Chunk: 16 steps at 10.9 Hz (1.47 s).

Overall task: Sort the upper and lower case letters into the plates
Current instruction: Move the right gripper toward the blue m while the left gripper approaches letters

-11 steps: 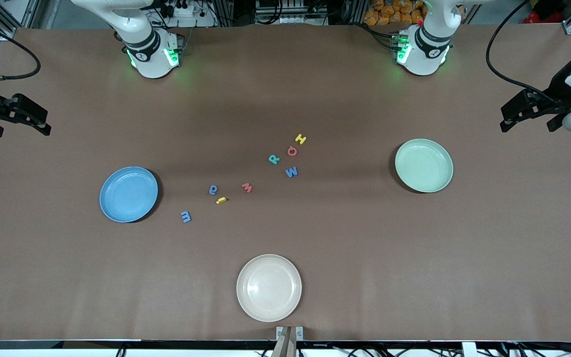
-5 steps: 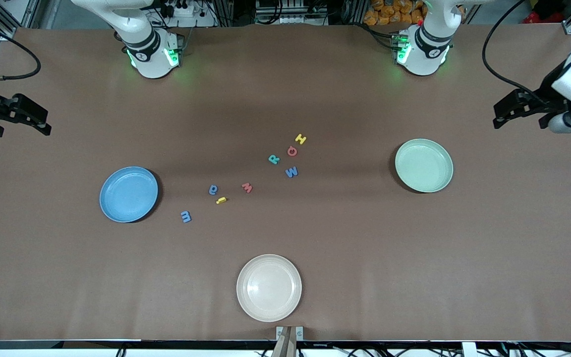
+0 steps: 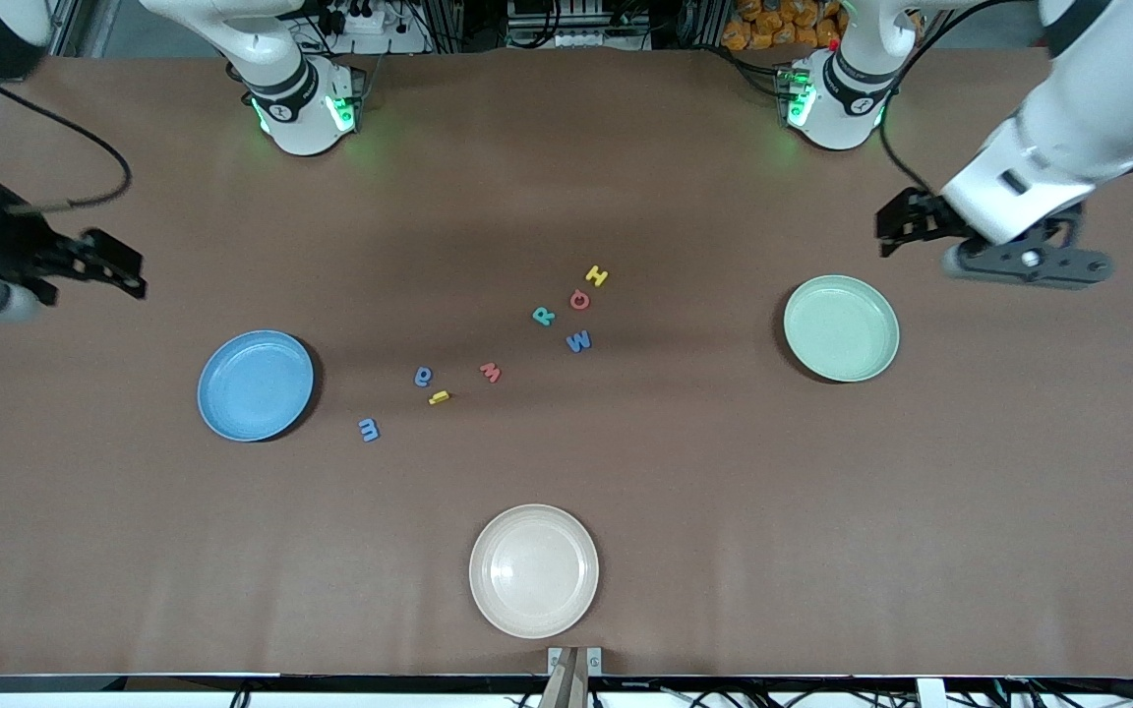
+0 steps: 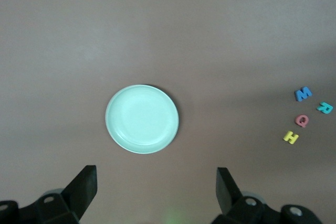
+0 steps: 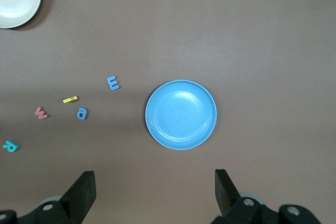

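Several small toy letters lie in a loose line mid-table, from a yellow H [image 3: 596,276], red Q [image 3: 579,300] and teal R [image 3: 543,316] to a blue m [image 3: 368,429]. The sky blue plate [image 3: 255,385] lies toward the right arm's end and the mint green plate [image 3: 841,327] toward the left arm's end; both are empty. My left gripper [image 3: 885,234] is open and empty in the air, over bare table beside the mint plate [image 4: 142,119]. My right gripper [image 3: 132,272] is open and empty, over bare table beside the blue plate [image 5: 180,114].
A cream-white plate [image 3: 533,570] lies empty near the table's front edge. The two robot bases stand along the table's back edge.
Both arms have swung in over the table: the left gripper toward the mint plate, the right gripper a little toward the blue plate. Letters and plates have not moved.
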Available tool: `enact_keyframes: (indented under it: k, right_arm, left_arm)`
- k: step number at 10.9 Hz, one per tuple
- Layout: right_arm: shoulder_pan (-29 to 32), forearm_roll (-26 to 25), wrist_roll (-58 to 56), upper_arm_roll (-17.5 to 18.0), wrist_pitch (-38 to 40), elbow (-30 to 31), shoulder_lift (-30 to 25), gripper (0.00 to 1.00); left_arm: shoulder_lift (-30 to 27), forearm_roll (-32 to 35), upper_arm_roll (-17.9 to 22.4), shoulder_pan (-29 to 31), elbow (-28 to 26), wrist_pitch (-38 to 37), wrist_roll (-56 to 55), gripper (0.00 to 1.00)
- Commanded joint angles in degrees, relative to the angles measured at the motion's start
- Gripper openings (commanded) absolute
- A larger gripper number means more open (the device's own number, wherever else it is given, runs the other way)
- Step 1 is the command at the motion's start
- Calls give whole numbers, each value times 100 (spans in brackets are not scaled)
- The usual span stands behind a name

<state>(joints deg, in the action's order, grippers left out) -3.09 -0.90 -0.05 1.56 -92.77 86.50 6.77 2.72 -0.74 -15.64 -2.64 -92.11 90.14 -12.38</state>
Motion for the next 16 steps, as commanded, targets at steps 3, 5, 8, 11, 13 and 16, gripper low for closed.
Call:
enact_keyframes:
  k: [3, 5, 8, 11, 13, 16]
  right_arm:
    - [-534, -15, 873, -15, -311, -80, 614, 100]
    - [-719, -24, 1189, -24, -495, -80, 816, 100]
    - [-1175, -417, 2294, -24, -847, -72, 1334, 100]
    - [-1431, -543, 3351, -15, -1329, -46, 1757, 100]
    - [-1362, -508, 3433, 115, -2161, 610, 1767, 100]
    - [-940, -586, 2515, 512, -3465, 1657, 1793, 100]
  left_arm:
    - [658, -137, -581, -577, 97, 441, -2475, 100]
    - [940, -198, -581, -904, 71, 740, -3284, 100]
    - [1335, -331, -581, -1326, -34, 1311, -3947, 100]
    - [1530, -304, -572, -1607, -647, 2223, -4061, 100]
    - [1573, 71, -581, -1896, -1027, 2797, -4551, 100]
    - [2082, 1440, -589, -2617, -957, 2974, -6457, 100]
